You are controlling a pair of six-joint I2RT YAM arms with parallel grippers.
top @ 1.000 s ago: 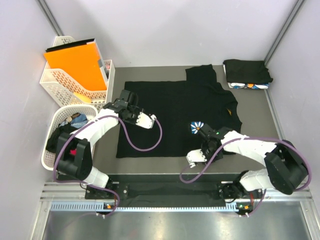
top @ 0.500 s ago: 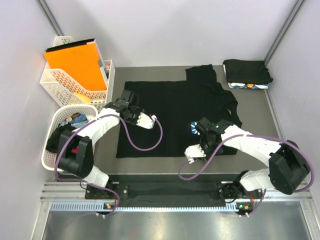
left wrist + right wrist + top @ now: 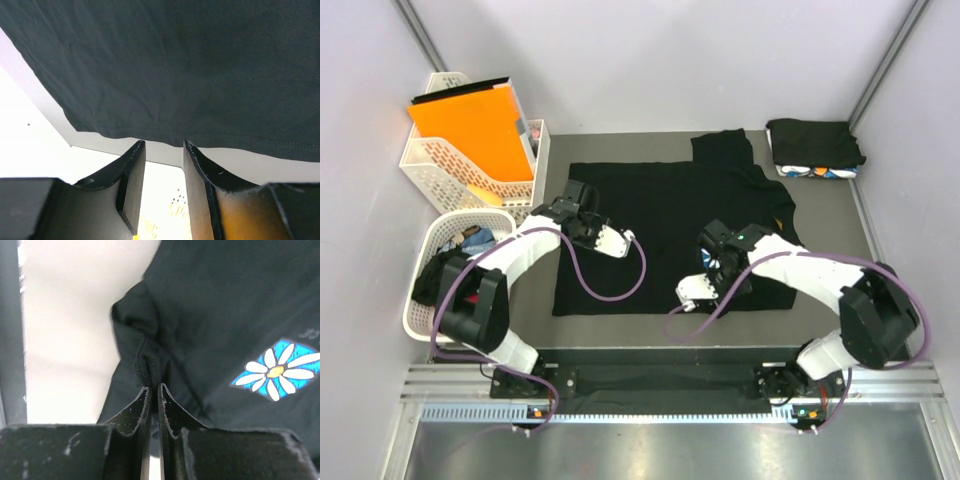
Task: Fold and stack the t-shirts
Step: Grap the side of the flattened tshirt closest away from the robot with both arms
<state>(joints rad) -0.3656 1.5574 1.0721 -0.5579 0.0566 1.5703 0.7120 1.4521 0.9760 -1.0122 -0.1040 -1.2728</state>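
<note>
Grey bench (image 3: 825,215) carried black t-shirt (image 3: 670,215) spread flat, frame centre. Folded shirt stack (image 3: 815,148) sat upper right. Right hand (image 3: 154,387) was clamped on shirt fold beside flower print (image 3: 277,369), lower centre. Left hand (image 3: 164,150) gaped, gripping nothing, at shirt's edge, centre left.

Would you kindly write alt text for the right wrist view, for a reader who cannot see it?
The right gripper is shut on a bunched fold of the black t-shirt. A white-and-blue flower print shows on the shirt at right; the pale table shows at left.
</note>
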